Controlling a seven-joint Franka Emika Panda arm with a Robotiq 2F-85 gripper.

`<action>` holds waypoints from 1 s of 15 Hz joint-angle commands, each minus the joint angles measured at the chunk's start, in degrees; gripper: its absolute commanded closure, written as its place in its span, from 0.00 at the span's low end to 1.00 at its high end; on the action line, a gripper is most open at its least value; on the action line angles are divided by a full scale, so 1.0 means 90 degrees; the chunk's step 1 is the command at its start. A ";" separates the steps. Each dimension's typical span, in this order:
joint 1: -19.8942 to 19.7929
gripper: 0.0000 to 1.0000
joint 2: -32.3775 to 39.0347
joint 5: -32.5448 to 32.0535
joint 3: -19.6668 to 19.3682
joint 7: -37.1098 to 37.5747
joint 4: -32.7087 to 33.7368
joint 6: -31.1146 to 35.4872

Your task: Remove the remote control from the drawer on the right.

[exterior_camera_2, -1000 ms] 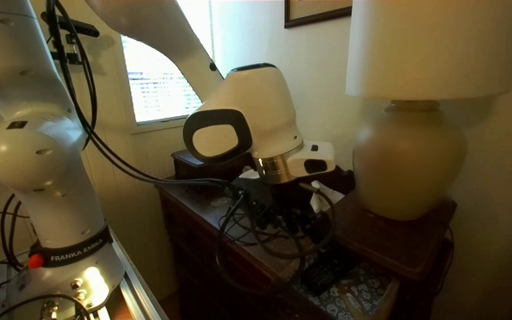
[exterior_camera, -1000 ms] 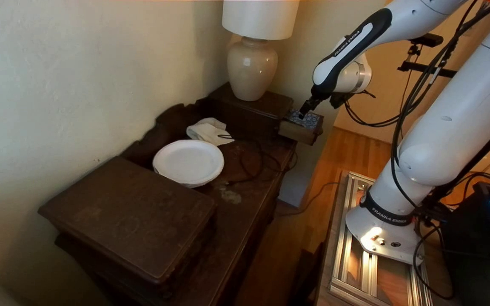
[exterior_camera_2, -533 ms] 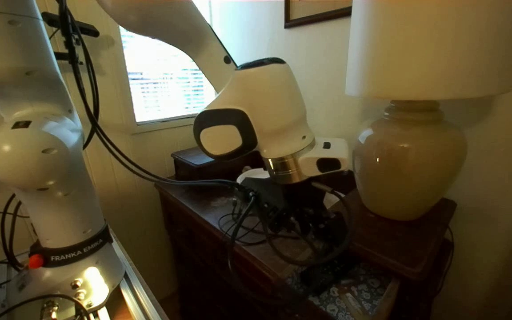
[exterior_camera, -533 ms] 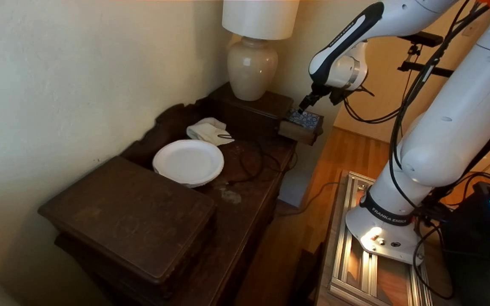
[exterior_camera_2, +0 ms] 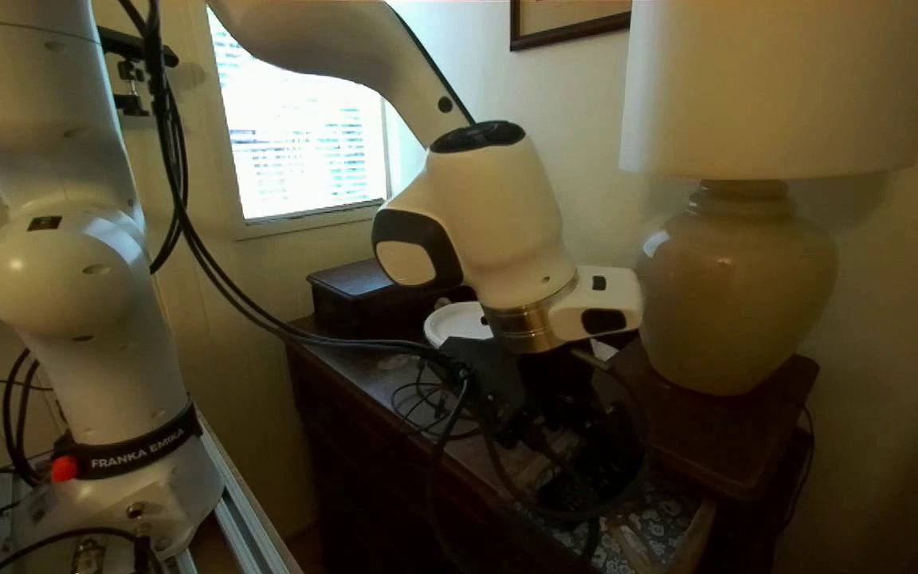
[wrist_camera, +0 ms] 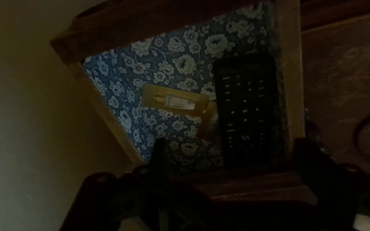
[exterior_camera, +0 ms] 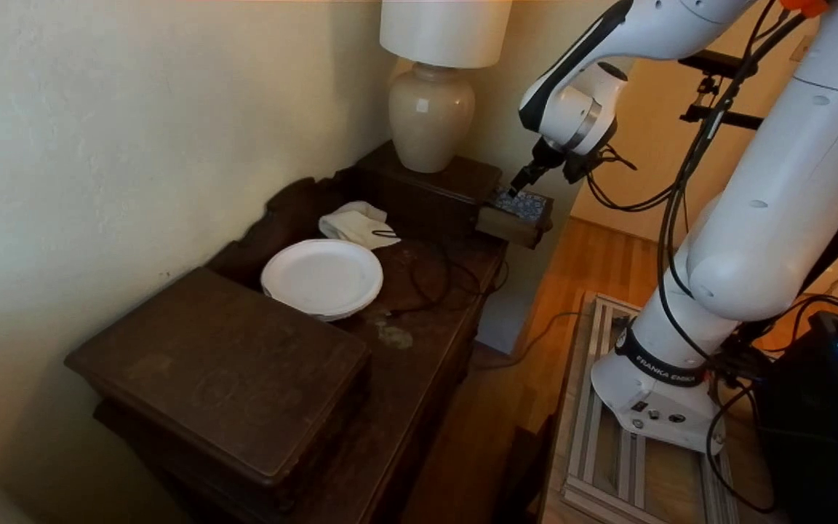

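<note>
The small dark brown drawer is pulled out at the dresser's end. Its side shows in an exterior view (exterior_camera: 508, 225), and its pale rim shows in an exterior view (exterior_camera_2: 696, 540) and in the wrist view (wrist_camera: 294, 73). It has a blue floral lining. The black remote control (wrist_camera: 246, 110) lies inside along one side wall in the wrist view. In the exterior views I cannot tell it apart from the dark gripper. My gripper (wrist_camera: 230, 144) is open and empty, fingers apart on either side of the remote's near end. In an exterior view its tips (exterior_camera: 513, 192) are over the drawer.
A yellowish packet (wrist_camera: 175, 100) lies beside the remote. A lamp (exterior_camera: 431, 120) stands on the raised box above the drawer. White plates (exterior_camera: 322, 278), a white cloth (exterior_camera: 357, 224) and a loose black cable (exterior_camera: 448, 273) lie on the dresser. A raised box (exterior_camera: 222, 364) stands at its other end.
The hand has moved towards the lamp and drawer, and the gripper points more steeply down. The drawer and the dresser-top things have not moved.
</note>
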 commanded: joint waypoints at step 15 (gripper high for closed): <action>-0.1103 0.00 0.2180 0.2980 0.0908 -0.2967 0.1576 -0.1398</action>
